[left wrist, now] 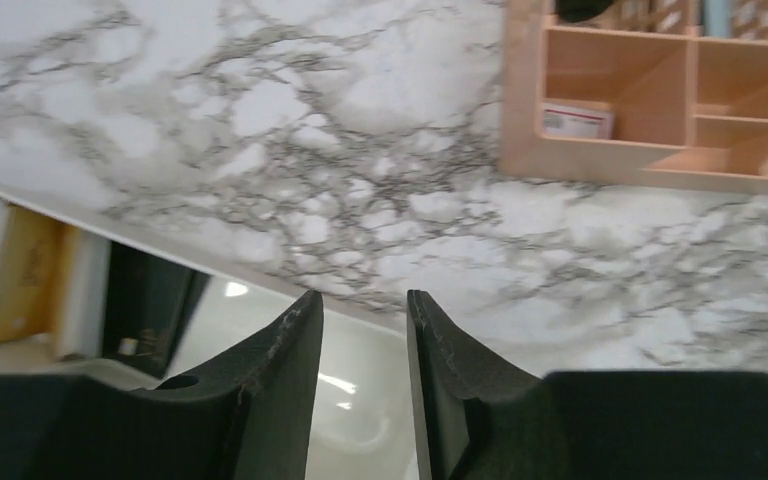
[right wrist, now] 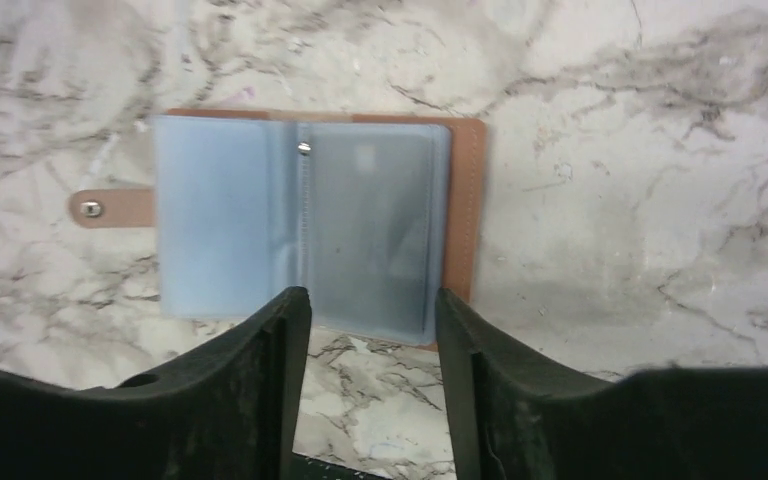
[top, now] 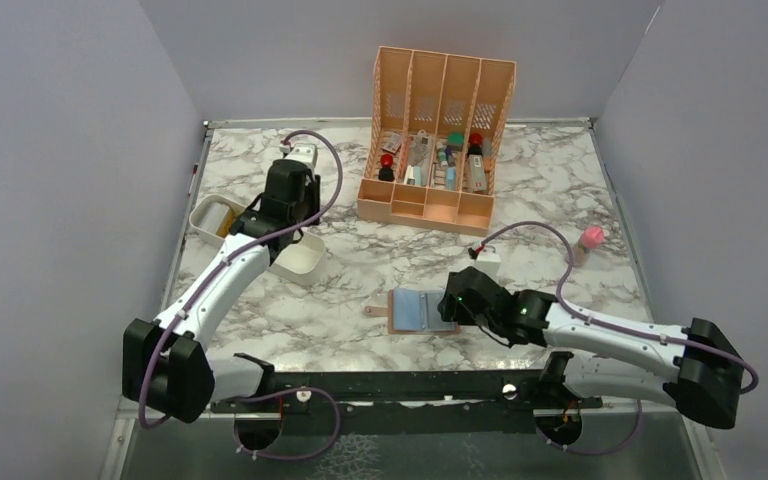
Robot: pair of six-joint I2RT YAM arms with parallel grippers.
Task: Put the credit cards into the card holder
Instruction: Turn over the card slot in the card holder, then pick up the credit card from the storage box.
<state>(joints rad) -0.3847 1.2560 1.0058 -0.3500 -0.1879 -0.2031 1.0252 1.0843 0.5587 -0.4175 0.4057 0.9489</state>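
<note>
Card holder [right wrist: 260, 200] open flat on table [right wrist: 610, 150]; R claw [right wrist: 370, 300] spread, empty, at its near edge. L claw [left wrist: 362, 300] spread, empty, over tray [left wrist: 190, 255].

Open tabletop [top: 380, 265] lies between card holder [top: 415, 310] and organizer [top: 438, 140].

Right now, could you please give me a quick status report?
Left end effector open, empty. Right end effector open, empty, at unfolded card holder. Nothing obstructing.

Left gripper [left wrist: 362, 300], right gripper [right wrist: 370, 297] (jaws apart)
</note>
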